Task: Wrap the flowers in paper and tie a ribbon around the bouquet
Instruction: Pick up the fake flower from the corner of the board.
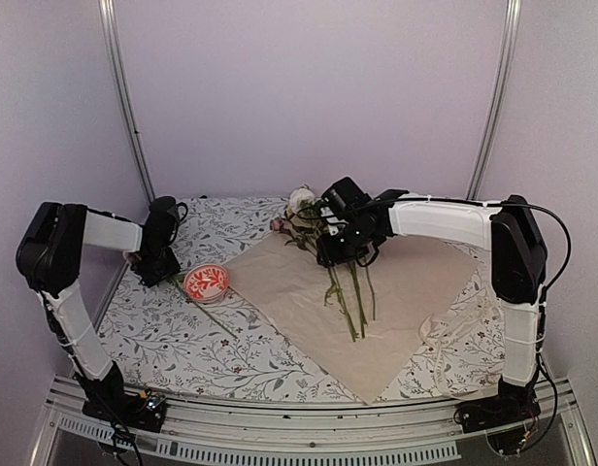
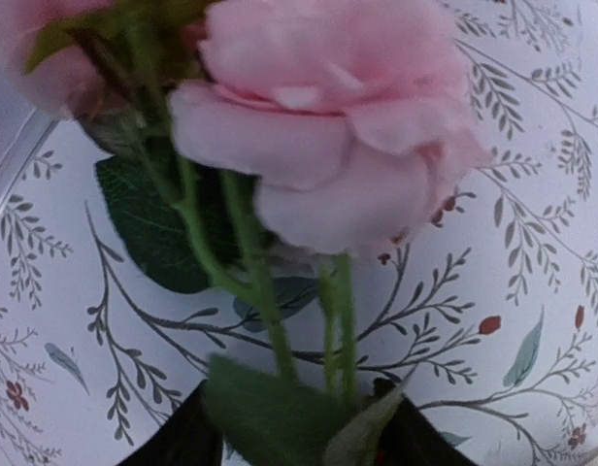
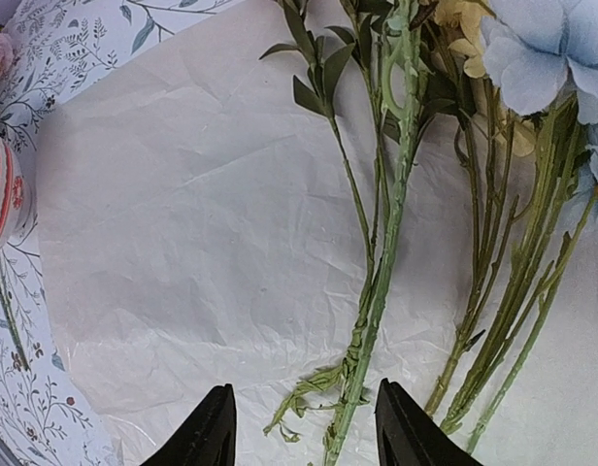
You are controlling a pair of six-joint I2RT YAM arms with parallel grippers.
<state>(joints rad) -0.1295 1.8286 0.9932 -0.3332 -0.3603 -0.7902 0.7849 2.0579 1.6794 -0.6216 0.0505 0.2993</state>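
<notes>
Stems of the flowers (image 3: 377, 291) lie on paper (image 3: 182, 272), dish (image 1: 194, 284) alongside.

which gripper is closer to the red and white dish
Left. The left gripper sits just left of the dish; the right gripper is over the paper, farther right.

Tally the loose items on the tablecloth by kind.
Peach paper sheet: 1
Red-and-white dish: 1
Flower bunch lying on the paper: 1
Separate pink rose sprig, off the paper: 1
Pale ribbon: 1
Total: 5
</notes>
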